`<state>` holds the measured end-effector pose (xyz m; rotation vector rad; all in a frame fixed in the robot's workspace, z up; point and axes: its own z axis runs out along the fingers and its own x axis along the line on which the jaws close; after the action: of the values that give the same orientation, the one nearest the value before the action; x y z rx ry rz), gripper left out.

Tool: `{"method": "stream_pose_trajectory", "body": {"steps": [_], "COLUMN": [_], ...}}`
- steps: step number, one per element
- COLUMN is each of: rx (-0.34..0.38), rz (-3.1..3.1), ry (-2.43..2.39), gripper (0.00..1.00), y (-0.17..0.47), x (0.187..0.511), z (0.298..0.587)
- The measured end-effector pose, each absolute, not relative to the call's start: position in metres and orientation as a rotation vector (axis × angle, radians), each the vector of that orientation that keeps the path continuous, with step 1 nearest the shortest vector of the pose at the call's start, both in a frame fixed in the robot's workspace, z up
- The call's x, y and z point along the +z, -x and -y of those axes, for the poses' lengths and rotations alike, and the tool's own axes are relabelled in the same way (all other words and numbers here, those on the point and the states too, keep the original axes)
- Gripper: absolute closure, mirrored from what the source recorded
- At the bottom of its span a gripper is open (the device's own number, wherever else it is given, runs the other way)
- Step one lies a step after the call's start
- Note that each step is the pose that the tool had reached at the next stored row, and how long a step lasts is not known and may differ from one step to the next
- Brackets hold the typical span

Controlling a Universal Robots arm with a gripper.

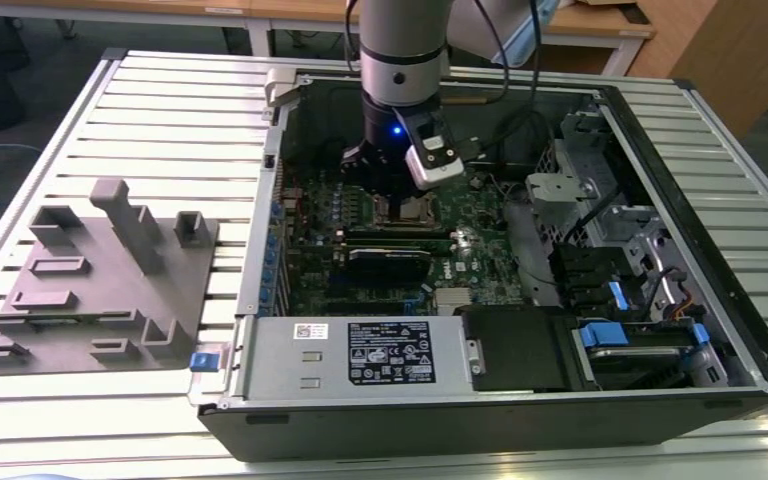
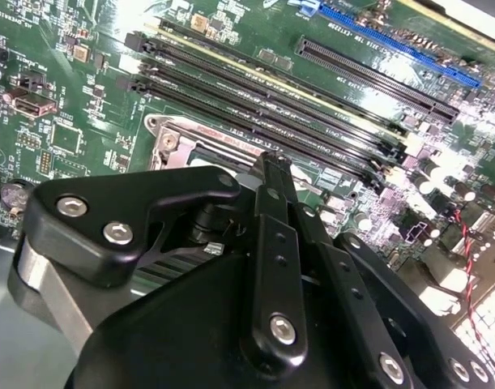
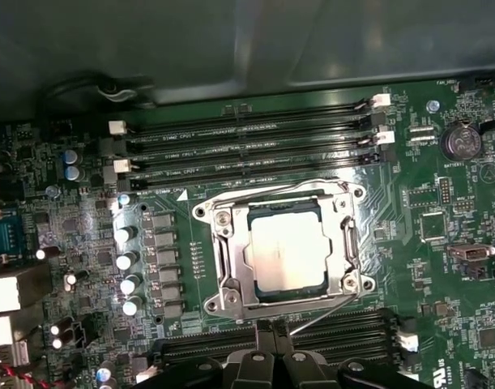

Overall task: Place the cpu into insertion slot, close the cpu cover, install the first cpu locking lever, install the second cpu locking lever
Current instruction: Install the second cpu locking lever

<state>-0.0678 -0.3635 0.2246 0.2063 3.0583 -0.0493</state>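
An open computer case [image 1: 491, 330] lies flat on a ribbed metal tabletop [image 1: 157, 110] in the exterior view, with wooden desks [image 1: 598, 25] and a dark floor beyond the far edge. A grey plastic fixture [image 1: 97, 280] sits on the tabletop toward the exterior view's left, right beside the case. The robot arm [image 1: 404, 50] reaches straight down into the case, its claw [image 1: 387, 192] low over the green motherboard [image 1: 357, 270], just above the insertion slot [image 1: 408, 210]. A silver-grey power supply [image 1: 357, 352] fills the near end of the case.

In the second wrist view, the claw's black linkage [image 2: 271, 267] crowds the foreground, fingers drawn close together at a narrow tip, holding nothing that can be made out. Long memory slots [image 2: 271, 89] run across the board behind it.

In the first wrist view, the cpu [image 3: 288, 251] rests seated in the insertion slot [image 3: 344, 288], its silvery top showing through the cut-out of the cpu cover [image 3: 231, 251], which lies flat over it. A thin locking lever [image 3: 324, 312] angles out beside the socket's edge nearest the claw [image 3: 267, 324].
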Motion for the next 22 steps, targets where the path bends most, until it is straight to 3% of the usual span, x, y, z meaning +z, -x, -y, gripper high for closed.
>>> {"method": "stream_pose_trajectory", "body": {"steps": [22], "rx": [-0.056], "rz": [-3.058], "ry": [-0.206], "gripper": [0.89], "y": [0.0718], "x": [0.2218], "z": [0.3651]}}
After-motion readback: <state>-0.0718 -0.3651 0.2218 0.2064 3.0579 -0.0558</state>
